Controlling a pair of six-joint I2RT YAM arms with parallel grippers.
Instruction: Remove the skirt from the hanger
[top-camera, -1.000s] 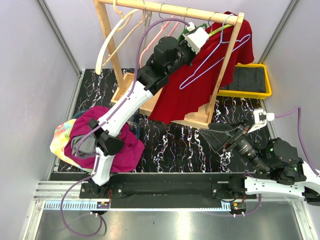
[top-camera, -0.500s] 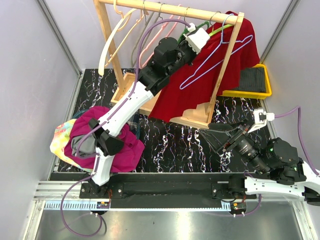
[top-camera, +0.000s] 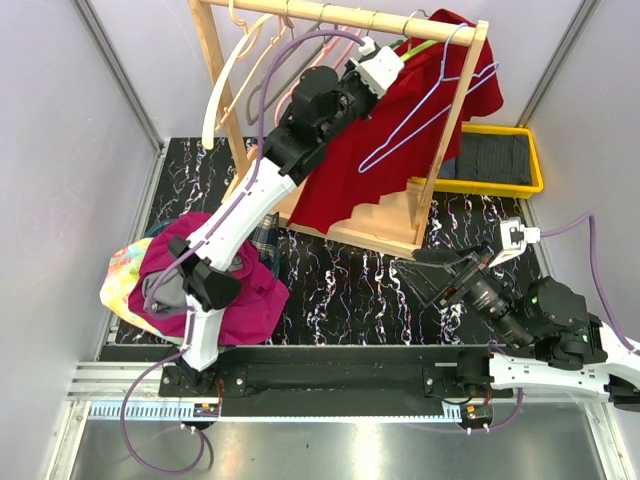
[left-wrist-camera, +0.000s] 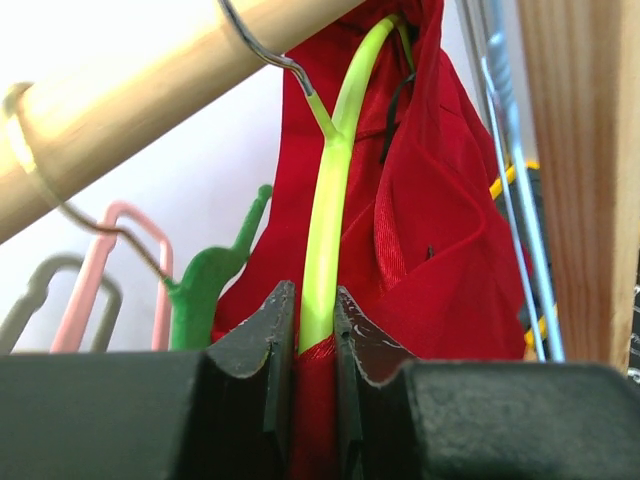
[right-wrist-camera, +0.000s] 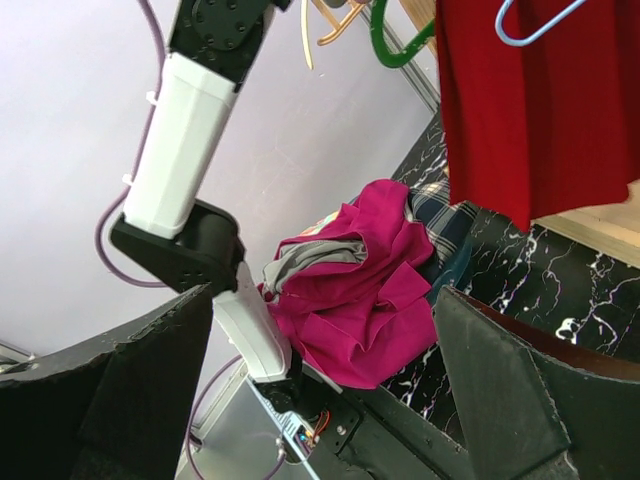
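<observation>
- Top: skirt (top-camera: 360, 185) hangs on the rack (top-camera: 211, 60) at 12 o'clock.
- Left wrist: my left jaws pinch the lime hanger (left-wrist-camera: 322, 210) carrying the skirt.
- Right wrist: my right jaws gape wide, gripping nothing; skirt at 1 o'clock.

Pale lilac walls (top-camera: 60, 120), black marbled tabletop (top-camera: 340, 285), wooden clothes rack (top-camera: 212, 60), yellow tray (top-camera: 490, 189)

The red cloth skirt (left-wrist-camera: 440, 250) is looking soft and matt, its weave showing a fine rib. The lime-green plastic hanger (left-wrist-camera: 322, 220) is gleaming smooth and glossy, and its thin metal wire hook (left-wrist-camera: 285, 62) is glinting against the pale wooden rail (left-wrist-camera: 120, 100), which is showing a dull, sanded finish. The black plastic fingers (left-wrist-camera: 262, 345) are looking matt. The black, white-veined marble-look worktop (top-camera: 340, 290) is shining faintly.
</observation>
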